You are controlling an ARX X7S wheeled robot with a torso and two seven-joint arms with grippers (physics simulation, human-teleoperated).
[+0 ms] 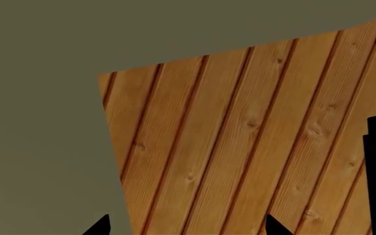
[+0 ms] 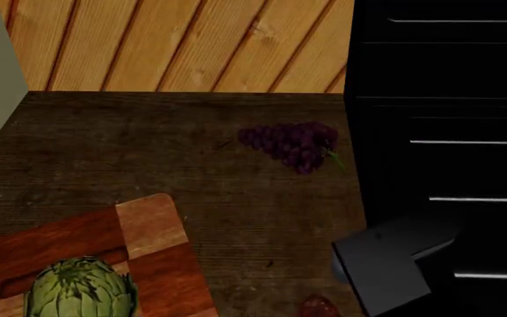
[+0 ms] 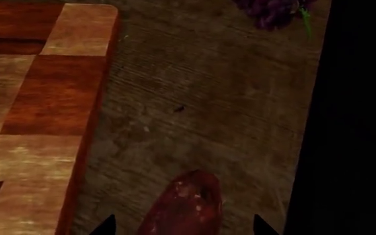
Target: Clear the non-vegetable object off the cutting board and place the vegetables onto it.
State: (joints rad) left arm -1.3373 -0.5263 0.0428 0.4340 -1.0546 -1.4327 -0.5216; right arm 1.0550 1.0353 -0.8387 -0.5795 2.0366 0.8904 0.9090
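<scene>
Nearest, at six o'clock in the head view: right pincer (image 3: 182, 226), fingertips spread wide to either side of the reddish root (image 3: 184, 205), not closed on it; root lies on the dark table (image 2: 148, 158), off the board. At eight o'clock: cutting board (image 2: 152, 228), patchwork wood, bearing the green artichoke (image 2: 82, 290). At one o'clock, farther off: purple grapes (image 2: 290, 144) with green stem, on the table, well apart from the board. Farthest, twelve o'clock: plank wall (image 2: 183, 43). Left pincer (image 1: 186, 226): fingertips wide apart, holding nothing, facing planks.
</scene>
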